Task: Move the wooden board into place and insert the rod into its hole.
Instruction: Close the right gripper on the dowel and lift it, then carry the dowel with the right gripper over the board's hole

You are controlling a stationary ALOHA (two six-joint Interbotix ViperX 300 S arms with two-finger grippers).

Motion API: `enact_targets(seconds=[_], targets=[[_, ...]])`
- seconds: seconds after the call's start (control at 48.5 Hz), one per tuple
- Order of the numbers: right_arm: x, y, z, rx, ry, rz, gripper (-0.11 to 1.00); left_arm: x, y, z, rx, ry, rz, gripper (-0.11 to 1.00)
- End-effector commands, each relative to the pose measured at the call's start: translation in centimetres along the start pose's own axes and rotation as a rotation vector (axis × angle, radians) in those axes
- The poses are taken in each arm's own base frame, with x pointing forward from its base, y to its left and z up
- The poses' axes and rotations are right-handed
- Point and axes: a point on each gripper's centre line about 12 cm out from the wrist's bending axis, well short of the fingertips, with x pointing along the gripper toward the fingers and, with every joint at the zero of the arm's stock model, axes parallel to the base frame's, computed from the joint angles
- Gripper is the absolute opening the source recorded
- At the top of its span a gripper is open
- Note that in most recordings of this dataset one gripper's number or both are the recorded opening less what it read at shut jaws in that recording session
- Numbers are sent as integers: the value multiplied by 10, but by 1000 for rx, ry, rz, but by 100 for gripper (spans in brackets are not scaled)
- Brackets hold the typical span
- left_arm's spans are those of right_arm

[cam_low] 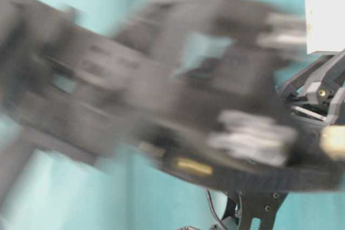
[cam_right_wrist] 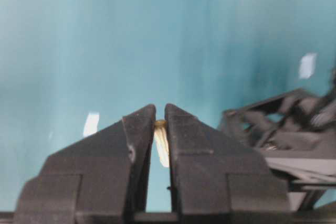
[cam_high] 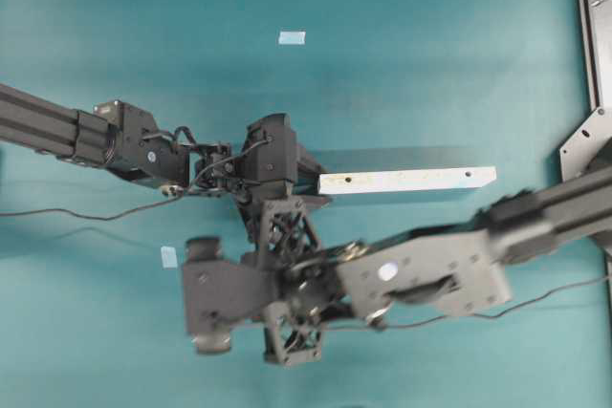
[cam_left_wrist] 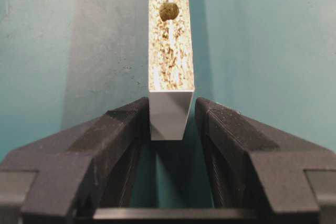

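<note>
Left gripper (cam_left_wrist: pixel 169 116) clamps one end of the wooden board (cam_high: pixel 406 180), which juts away from it with a dark hole close to the jaws. Right gripper (cam_right_wrist: pixel 160 116) pinches the rod (cam_right_wrist: pixel 161 145) upright between its closed fingertips, beside the left arm.

wooden board (cam_left_wrist: pixel 170 61) between left jaws, rod (cam_right_wrist: pixel 161 145) between right jaws
</note>
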Motion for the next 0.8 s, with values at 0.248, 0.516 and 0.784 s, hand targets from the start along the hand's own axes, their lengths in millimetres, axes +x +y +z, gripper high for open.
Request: enact_targets(seconds=[0.248, 0.516, 0.784], targets=[[-58, -28, -11, 3, -273, 95, 8, 0, 0, 8, -4, -15, -1, 48], [-95, -52, -24, 33, -461, 153, 8, 1, -2, 10, -2, -20, -4, 48], [-109, -79, -55, 66, -625, 197, 8, 3, -2, 16, -2, -37, -5, 48]])
